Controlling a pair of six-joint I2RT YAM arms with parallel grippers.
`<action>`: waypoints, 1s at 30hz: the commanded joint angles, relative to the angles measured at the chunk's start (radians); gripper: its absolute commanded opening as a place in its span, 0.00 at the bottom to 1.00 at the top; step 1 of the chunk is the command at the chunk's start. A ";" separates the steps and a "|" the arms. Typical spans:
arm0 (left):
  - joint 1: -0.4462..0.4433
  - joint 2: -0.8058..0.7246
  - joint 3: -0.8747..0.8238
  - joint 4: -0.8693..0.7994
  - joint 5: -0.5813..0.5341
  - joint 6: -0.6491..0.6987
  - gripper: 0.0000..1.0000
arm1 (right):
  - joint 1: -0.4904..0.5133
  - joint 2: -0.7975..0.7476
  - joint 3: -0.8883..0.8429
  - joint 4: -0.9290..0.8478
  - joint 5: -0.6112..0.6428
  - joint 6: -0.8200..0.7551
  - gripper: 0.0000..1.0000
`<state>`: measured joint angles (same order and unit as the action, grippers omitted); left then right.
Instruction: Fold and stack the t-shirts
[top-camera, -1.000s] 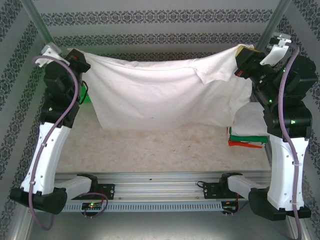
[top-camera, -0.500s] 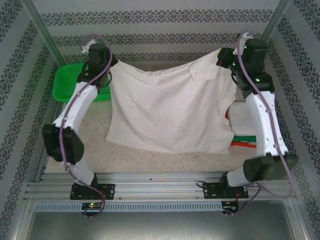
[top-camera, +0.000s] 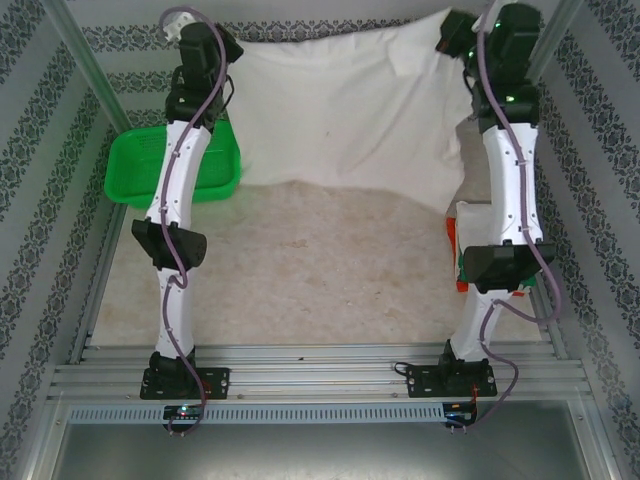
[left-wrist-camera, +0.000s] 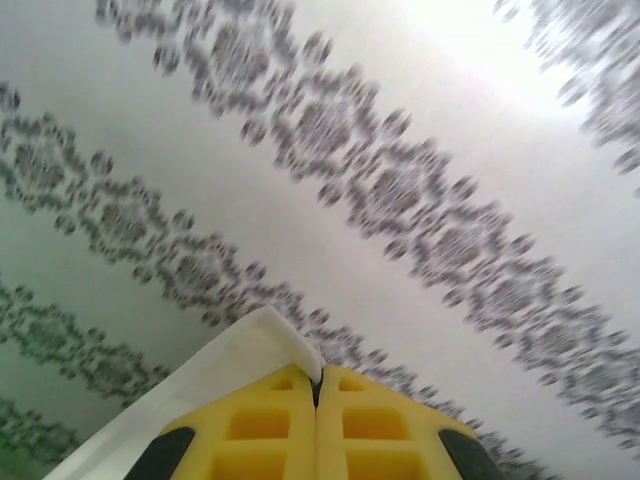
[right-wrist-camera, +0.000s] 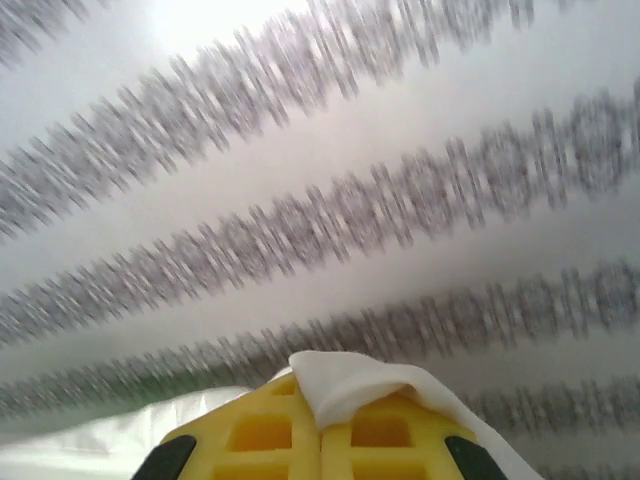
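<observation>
A white t-shirt (top-camera: 340, 110) hangs spread between my two grippers at the far back of the table, its lower edge trailing on the table top. My left gripper (top-camera: 218, 45) is shut on the shirt's left top corner; in the left wrist view the yellow fingertips (left-wrist-camera: 318, 375) pinch a white cloth edge (left-wrist-camera: 215, 375). My right gripper (top-camera: 455, 30) is shut on the right top corner, and white cloth (right-wrist-camera: 355, 385) drapes over its closed gripper tips (right-wrist-camera: 320, 400). A stack of folded t-shirts (top-camera: 480, 215) with orange-red and green edges lies at the right, partly behind the right arm.
A green mesh basket (top-camera: 130, 170) stands at the left, behind the left arm. Both arms are stretched far out toward the patterned back wall (top-camera: 330, 10). The beige table top (top-camera: 320, 270) lies bare between the arms. Metal rails (top-camera: 320, 375) run along the near edge.
Both arms have stretched out from raised near poses toward the back wall, carrying the spread shirt away from me. Its lower edge has moved back across the table. Both grips stay shut.
</observation>
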<state>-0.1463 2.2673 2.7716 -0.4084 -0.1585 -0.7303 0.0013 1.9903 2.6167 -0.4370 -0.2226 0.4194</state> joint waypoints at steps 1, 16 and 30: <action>0.021 -0.096 0.021 0.056 -0.015 -0.026 0.00 | -0.022 0.006 0.209 0.031 -0.046 0.037 0.00; 0.019 -0.816 -1.348 0.439 0.118 -0.080 0.00 | -0.025 -0.759 -1.294 0.290 -0.120 0.057 0.00; 0.019 -0.969 -2.165 0.511 0.090 -0.316 0.00 | 0.008 -0.933 -2.039 0.200 -0.073 0.243 0.00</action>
<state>-0.1352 1.3388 0.6250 0.0303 -0.0319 -0.9848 -0.0017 1.0866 0.6163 -0.2337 -0.3294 0.6117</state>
